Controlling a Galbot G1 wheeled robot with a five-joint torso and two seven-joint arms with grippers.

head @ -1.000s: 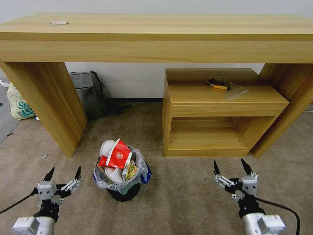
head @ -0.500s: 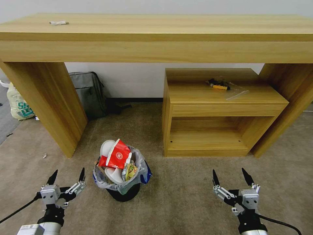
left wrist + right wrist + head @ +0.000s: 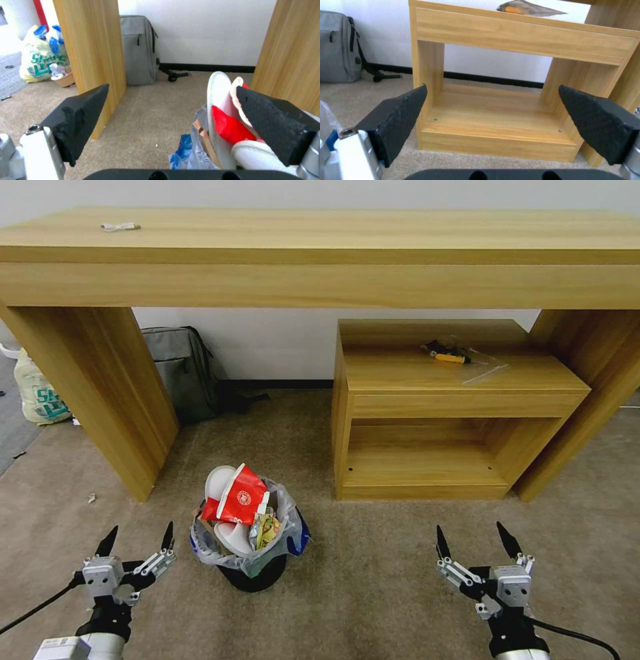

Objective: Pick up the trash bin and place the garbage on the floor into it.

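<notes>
Hiding bin's (image 3: 252, 573) black body, crinkled liner, heaped garbage (image 3: 239, 500)

Office or study-room interior. A long light-wood worktop (image 3: 320, 237) stands against a plain white wall, with a matching low open-shelf cabinet (image 3: 440, 407) tucked beneath it at the right; the floor (image 3: 373, 580) is beige short-pile carpet edged by a dark skirting strip. A grey backpack (image 3: 183, 370) leans against the wall under the worktop, a bulging pale-yellow shopping bag (image 3: 37, 390) sits beyond the left leg, and a small lined trash bin (image 3: 250, 540) stands on the carpet.
</notes>
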